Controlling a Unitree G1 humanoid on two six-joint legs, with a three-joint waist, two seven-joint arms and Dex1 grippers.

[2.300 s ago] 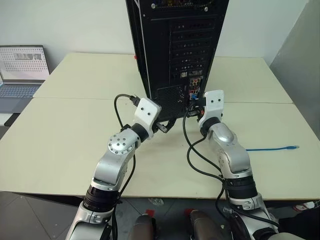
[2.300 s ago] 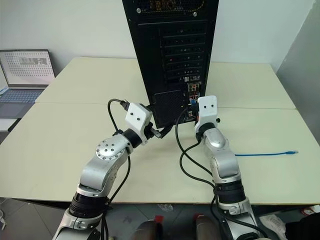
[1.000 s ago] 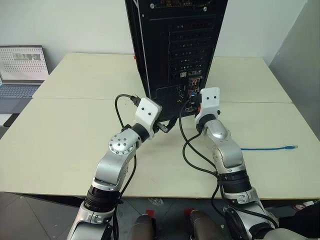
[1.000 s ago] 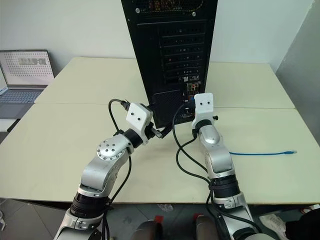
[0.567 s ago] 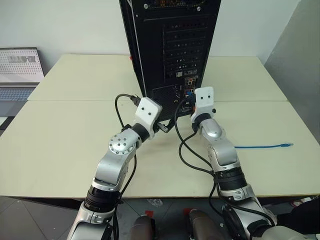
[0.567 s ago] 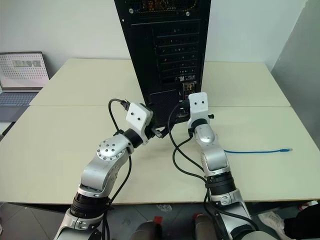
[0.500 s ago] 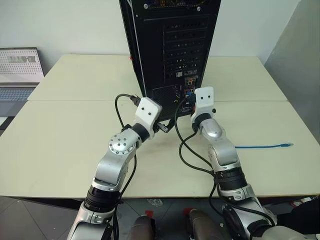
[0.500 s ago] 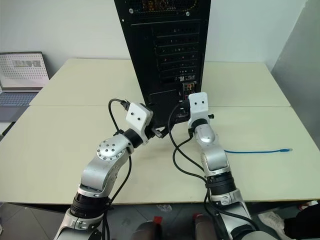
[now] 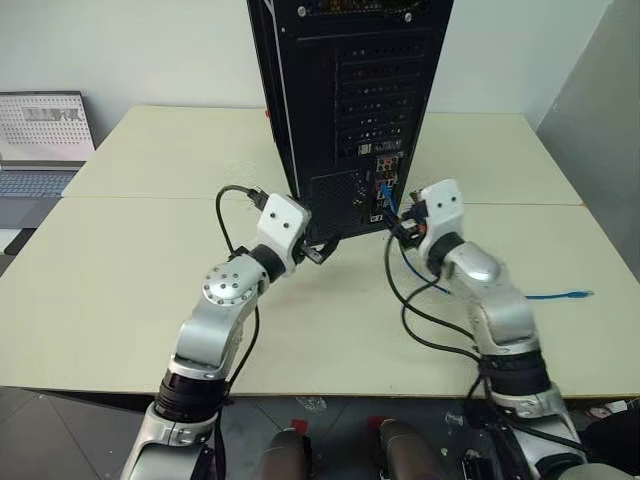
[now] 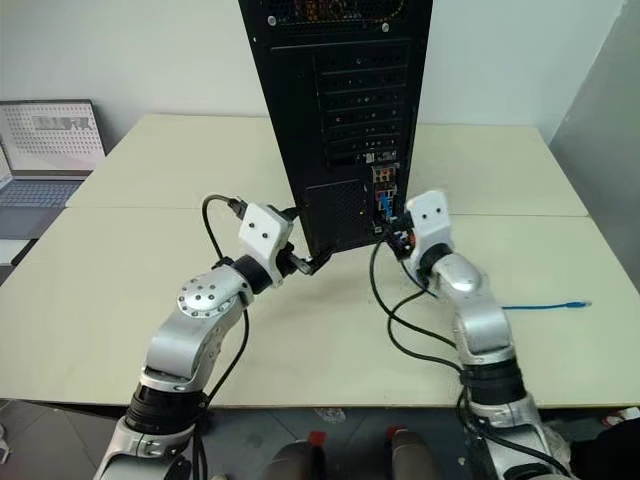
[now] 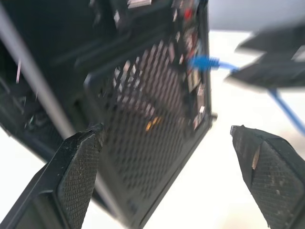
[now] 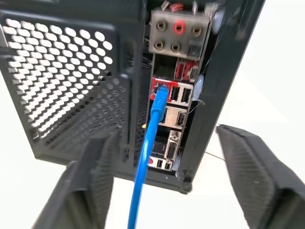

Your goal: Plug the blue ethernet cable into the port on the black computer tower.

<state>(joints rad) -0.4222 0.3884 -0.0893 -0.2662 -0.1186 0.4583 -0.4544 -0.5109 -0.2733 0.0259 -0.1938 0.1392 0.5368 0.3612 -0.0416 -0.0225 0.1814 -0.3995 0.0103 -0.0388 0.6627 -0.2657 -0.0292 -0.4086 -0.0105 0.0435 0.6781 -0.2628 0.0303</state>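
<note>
The black computer tower (image 9: 350, 90) stands upright on the table with its rear face toward me. One plug of the blue ethernet cable (image 12: 151, 129) sits in the port (image 12: 162, 89) among the rear sockets. From there the cord hangs down and trails across the table to its far end (image 9: 570, 295) on the right. My right gripper (image 12: 166, 133) is open, a short way back from the sockets, and the cord runs free between its fingers. My left gripper (image 11: 167, 129) is open at the tower's lower mesh corner (image 11: 152, 119), holding nothing.
A grey laptop (image 9: 40, 140) stands open at the far left edge. Black robot wires (image 9: 420, 320) loop over the table below the right arm. A seam (image 9: 150, 197) crosses the table just behind the arms. A grey wall (image 9: 600, 130) borders the right side.
My right gripper has opened and drawn back to the right, away from the sockets, leaving the blue plug in the port. The left gripper has shifted slightly left. The camera also moved.
</note>
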